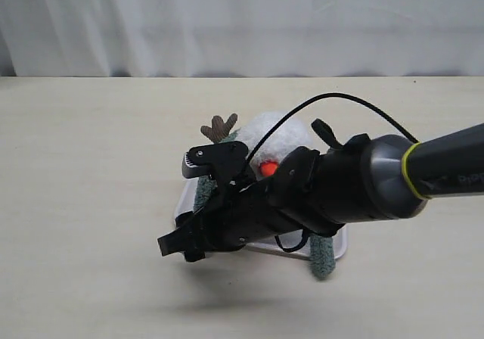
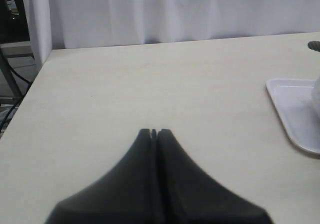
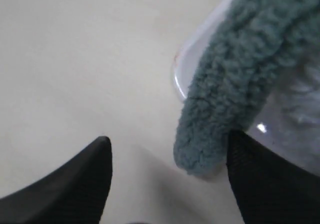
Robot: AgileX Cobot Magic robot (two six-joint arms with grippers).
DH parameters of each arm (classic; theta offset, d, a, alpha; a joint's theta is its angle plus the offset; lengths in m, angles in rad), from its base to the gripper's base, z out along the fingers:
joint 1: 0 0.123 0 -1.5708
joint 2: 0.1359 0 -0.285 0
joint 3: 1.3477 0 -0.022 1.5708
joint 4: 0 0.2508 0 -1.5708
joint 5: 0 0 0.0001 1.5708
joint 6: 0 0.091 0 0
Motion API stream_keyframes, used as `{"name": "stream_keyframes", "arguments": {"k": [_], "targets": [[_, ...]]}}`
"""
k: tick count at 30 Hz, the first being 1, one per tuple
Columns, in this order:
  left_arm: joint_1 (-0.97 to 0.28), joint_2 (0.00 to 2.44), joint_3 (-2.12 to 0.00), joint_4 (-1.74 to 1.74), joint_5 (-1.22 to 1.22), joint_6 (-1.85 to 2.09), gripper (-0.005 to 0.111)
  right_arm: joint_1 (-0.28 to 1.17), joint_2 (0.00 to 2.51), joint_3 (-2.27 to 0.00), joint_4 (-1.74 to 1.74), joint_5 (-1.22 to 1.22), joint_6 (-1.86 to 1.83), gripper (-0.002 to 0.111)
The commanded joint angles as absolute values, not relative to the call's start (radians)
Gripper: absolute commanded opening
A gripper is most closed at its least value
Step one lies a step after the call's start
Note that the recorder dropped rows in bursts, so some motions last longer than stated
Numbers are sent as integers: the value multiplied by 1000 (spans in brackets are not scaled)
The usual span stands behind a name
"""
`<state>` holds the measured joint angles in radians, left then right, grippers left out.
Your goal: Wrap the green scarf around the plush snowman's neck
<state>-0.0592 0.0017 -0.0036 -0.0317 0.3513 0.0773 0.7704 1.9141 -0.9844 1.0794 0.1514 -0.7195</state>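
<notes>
Hovering at eight o'clock of the fluffy white plush snowman with black right gripper gaping beside fuzzy sage-green knitted scarf, black left gripper closed.

Black right hand, yellow-banded arm, cable

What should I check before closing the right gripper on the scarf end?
1. Right gripper open: ok, jaws stand wide apart.
2. Green scarf end between the jaws: ok, but off centre, close to one finger.
3. Scarf end past the tray rim: ok, it reaches out over the table.
4. Left gripper out of the way: ok, shut, over bare table beside the tray.
5. Wrap at the plush snowman neck: cannot tell, the right arm covers it.
</notes>
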Motion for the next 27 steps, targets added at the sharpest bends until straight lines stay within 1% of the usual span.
{"name": "stream_keyframes", "arguments": {"k": [1, 5, 10, 12, 13, 15, 18, 20, 23, 27], "targets": [[-63, 0, 0, -31, 343, 75, 0, 765, 1940, -990, 1083, 65, -695, 63], [-63, 0, 0, -31, 343, 75, 0, 765, 1958, -990, 1083, 0, -686, 63], [-63, 0, 0, -31, 343, 75, 0, 765, 1993, -1000, 1088, -15, -684, 62], [-63, 0, 0, -31, 343, 75, 0, 765, 2006, -1004, 1088, -7, -684, 59], [-63, 0, 0, -31, 343, 75, 0, 765, 2010, -1011, 1088, 0, -684, 54], [-63, 0, 0, -31, 343, 75, 0, 765, 2012, -1011, 1088, 0, -687, 41], [-63, 0, 0, -31, 343, 75, 0, 765, 2006, -1011, 1083, 0, -736, 17], [-63, 0, 0, -31, 339, 75, 0, 765, 1995, -1011, 1083, 8, -775, 4], [-63, 0, 0, -31, 336, 75, 0, 765, 1971, -1011, 1083, 48, -800, 4], [-63, 0, 0, -31, 336, 75, 0, 765, 1912, -1011, 1062, 163, -851, 4]]}}
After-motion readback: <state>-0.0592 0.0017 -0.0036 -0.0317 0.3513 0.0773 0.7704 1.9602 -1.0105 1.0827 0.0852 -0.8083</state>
